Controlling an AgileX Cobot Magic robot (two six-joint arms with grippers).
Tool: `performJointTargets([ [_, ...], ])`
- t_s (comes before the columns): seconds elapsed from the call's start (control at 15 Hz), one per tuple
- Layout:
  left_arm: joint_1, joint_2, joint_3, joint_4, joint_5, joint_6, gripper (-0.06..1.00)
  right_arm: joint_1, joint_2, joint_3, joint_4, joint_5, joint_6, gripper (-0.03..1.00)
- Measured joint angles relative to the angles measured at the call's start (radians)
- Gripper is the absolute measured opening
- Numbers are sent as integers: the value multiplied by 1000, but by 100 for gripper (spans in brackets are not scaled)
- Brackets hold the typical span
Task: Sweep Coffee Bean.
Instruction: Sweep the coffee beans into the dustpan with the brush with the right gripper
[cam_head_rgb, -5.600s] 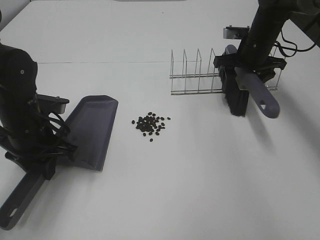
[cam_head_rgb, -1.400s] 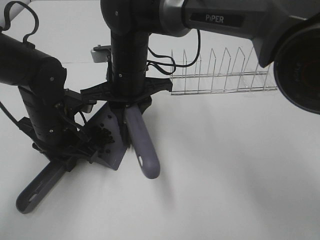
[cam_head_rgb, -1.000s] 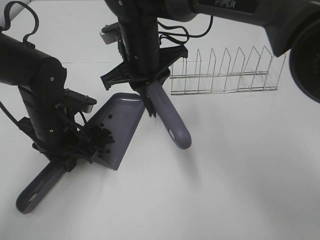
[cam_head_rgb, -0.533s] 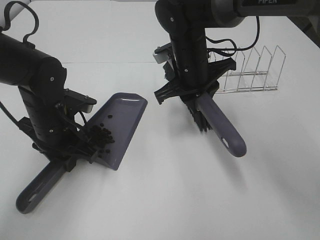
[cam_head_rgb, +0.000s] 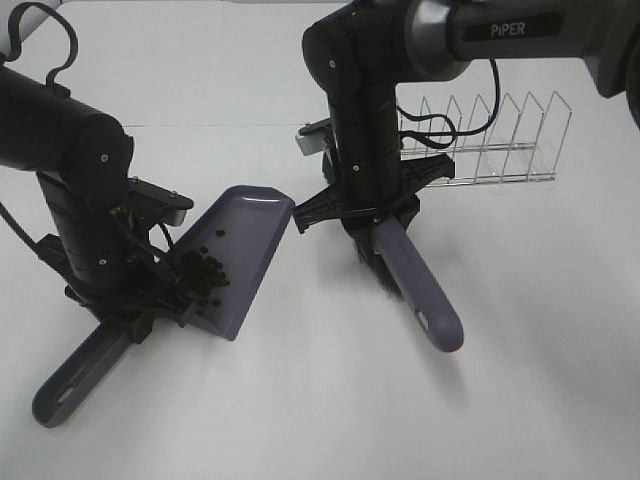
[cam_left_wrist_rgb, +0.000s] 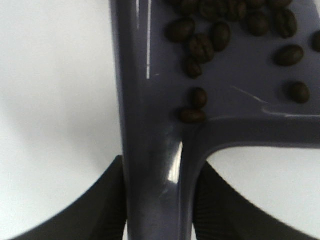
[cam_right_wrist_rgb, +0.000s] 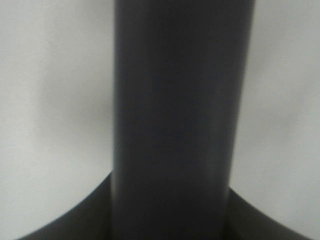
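The left pincer (cam_left_wrist_rgb: 157, 202) is clamped tight on the stem of the grey-purple dustpan (cam_head_rgb: 245, 235), one dark finger on each side of the handle in the left wrist view. This grip lets the arm tip the pan, which rises from the pincer outward to its front lip. The coffee beans (cam_left_wrist_rgb: 220, 32) lie inside the pan, gathered in its low corner next to the pincer, with a few strays further up the floor. That tilt probably keeps them from rolling back out. None show on the tabletop (cam_head_rgb: 500, 390). The right pincer (cam_head_rgb: 365, 205) is likewise shut hard on the brush (cam_head_rgb: 415, 290), whose handle fills the right wrist view between the two fingers. The handle slopes away from the pincer toward the near edge. The black bristles (cam_head_rgb: 372, 262) hang just under the pincer, and I cannot tell whether they touch the tabletop. The pan's lip sits just beside this pincer, on its dustpan-arm side. With the brush moving back toward the pan, the sweep looks unfinished, in my judgement. The wire rack (cam_head_rgb: 490, 150) stands behind the right pincer, a likely place for the brush.
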Motion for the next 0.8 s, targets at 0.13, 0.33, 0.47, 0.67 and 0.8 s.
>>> performJointTargets([
  [0.13,0,0,0,0,0,0,31,0,24,0,118,-35,-7,28],
  [0.33,0,0,0,0,0,0,31,-2,29,0,293,-121,-47,28],
  [0.47,0,0,0,0,0,0,31,2,30,0,413,-171,-80,28],
  [0.67,0,0,0,0,0,0,31,57,32,-9,512,-226,-136,28],
  [0.8,0,0,0,0,0,0,31,58,32,-54,508,-192,-150,28],
])
